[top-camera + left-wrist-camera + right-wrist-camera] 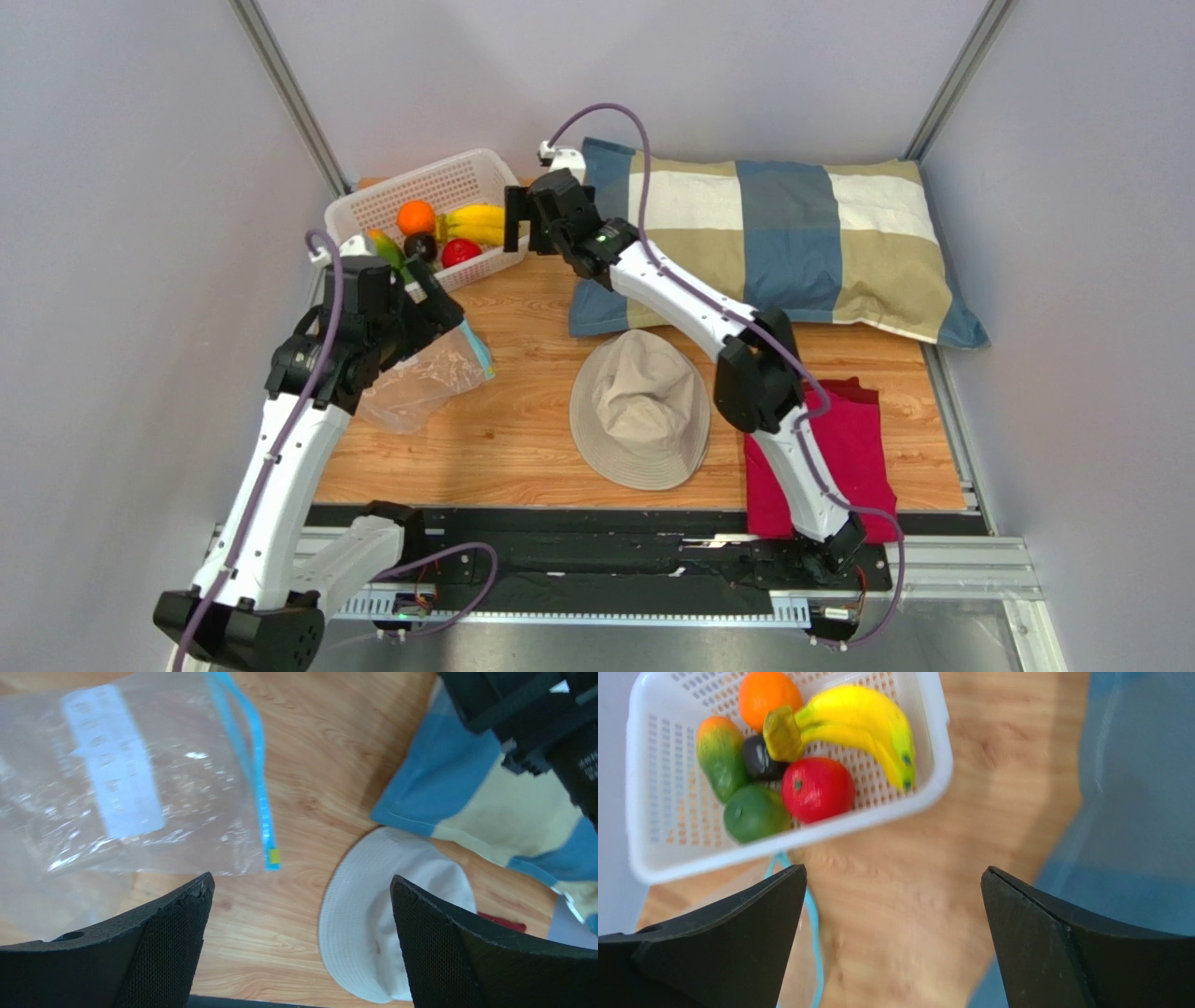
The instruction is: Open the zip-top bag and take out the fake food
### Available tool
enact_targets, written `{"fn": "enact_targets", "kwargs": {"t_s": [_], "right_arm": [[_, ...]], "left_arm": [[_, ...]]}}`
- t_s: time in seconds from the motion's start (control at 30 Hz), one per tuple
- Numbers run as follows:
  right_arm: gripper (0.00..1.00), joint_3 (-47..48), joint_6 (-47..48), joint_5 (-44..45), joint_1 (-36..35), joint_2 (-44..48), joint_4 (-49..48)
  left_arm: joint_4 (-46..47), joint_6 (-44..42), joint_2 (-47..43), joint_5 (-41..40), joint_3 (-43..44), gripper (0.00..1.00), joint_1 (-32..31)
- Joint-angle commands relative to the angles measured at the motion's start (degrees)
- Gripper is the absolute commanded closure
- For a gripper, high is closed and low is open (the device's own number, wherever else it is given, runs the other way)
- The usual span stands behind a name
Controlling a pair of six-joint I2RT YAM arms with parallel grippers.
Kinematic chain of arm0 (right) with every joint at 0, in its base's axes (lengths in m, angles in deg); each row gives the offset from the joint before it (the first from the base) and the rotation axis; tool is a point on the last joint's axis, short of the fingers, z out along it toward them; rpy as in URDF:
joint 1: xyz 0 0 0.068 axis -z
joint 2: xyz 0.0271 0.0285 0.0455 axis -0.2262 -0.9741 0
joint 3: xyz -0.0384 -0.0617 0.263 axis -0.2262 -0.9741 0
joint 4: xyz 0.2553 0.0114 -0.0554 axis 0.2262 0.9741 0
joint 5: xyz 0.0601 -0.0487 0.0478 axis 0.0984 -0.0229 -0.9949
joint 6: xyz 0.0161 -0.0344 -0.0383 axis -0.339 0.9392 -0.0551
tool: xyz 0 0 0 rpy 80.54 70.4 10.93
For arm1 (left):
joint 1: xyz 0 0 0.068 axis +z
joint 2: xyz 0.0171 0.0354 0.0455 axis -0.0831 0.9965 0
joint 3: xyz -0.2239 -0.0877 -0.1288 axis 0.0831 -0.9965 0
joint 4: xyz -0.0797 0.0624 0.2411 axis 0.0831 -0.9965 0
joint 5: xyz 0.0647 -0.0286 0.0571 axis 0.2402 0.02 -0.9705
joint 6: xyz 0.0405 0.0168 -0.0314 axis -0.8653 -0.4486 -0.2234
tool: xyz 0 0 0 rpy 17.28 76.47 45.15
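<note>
The counter (522, 427) carries a checked pillow (786, 238), a hat (643, 409) and a white basket (773, 841) holding the fake food (816, 787). The empty bag (140, 763) lies beside the basket. The left jaws and right jaws both gape, grasping nothing.

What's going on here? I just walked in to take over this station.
The fake food sits in the white basket, out of the zip-top bag, which lies flat and looks empty on the table. The left hand hangs open above the bag; the right hand is open by the basket. Neither holds anything.
</note>
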Motion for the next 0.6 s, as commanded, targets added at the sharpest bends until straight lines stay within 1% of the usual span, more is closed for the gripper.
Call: {"fn": "enact_targets", "kwargs": {"t_s": [0.0,0.03,0.07,0.1,0.13,0.17,0.2,0.23,0.27,0.3,0.33,0.37,0.4,0.43,0.47,0.5,0.53,0.57], "right_arm": [[0.0,-9.0,-7.77,-2.85,-0.2,19.67,15.39],[0.0,-15.12,-8.29,-3.03,-0.2,22.57,17.43],[0.0,-17.96,-8.47,-2.85,-0.2,29.04,19.37],[0.0,-21.56,-9.61,-2.33,-0.2,32.24,23.21],[0.0,-24.9,-10.84,0.03,-0.2,36.01,25.17],[0.0,-32.33,-12.15,0.92,-0.2,39.53,26.84],[0.0,-35.88,-12.34,1.62,-0.11,46.96,28.95],[0.0,-39.05,-11.91,2.24,-0.2,50.6,30.1],[0.0,-45.18,-11.73,2.77,-0.11,54.03,31.33],[0.0,-47.59,-11.64,3.64,-0.2,61.9,34.56],[0.0,-50.13,-12.86,4.52,-0.2,65.37,36.33],[0.0,-52.07,-13.48,6.18,-0.2,69.49,38.09],[0.0,-54.88,-14.27,6.81,-0.2,73.01,42.2],[0.0,-55.86,-16.54,8.73,-0.2,79.75,44.59],[0.0,-56.66,-18.48,9.71,-0.11,82.95,46.79],[0.0,-58.66,-19.97,10.33,-0.2,85.94,49.68],[0.0,-59.64,-21.47,10.51,-0.2,92.76,50.67],[0.0,-60.96,-24.62,10.16,-0.2,95.96,51.2]], "left_arm": [[5.35,-0.31,3.65,1.47,5.05,0.02,-7.4],[6.83,-0.48,4.62,1.9,5.23,0.02,-8.82],[7.89,-0.66,4.89,3.82,5.23,0.01,-10.06],[9.03,-0.75,4.98,4.97,4.62,0.01,-12.85],[10.87,-0.84,4.8,5.68,4.27,0.01,-14.45],[11.93,-1.45,4.54,6.38,3.74,0.01,-16.46],[13.25,-2.06,4.1,6.39,2.26,0.01,-18.4],[15.52,-2.59,2.79,6.04,1.55,0.01,-22.94],[16.68,-4.51,1.82,4.39,0.84,0.01,-25.25],[17.64,-5.22,0.6,2.98,-0.82,0.01,-27.27],[19.48,-5.41,-2.72,2.18,-1.7,0.01,-30.51],[20.63,-5.06,-4.58,2.69,-2.76,0.01,-31.42],[21.69,-4.97,-8.78,3.74,-4.77,0.01,-31.95],[22.22,-4.36,-11.17,4.19,-5.57,0.01,-32.21],[22.57,-1.48,-13.72,4.63,-6.62,0.01,-32.3],[23.53,-0.67,-16.53,5.24,-9.42,0.01,-32.3],[26.24,0.12,-22.12,5.77,-10.93,0.01,-32.3],[27.05,0.91,-24.7,6.3,-12.25,0.01,-32.3]]}}
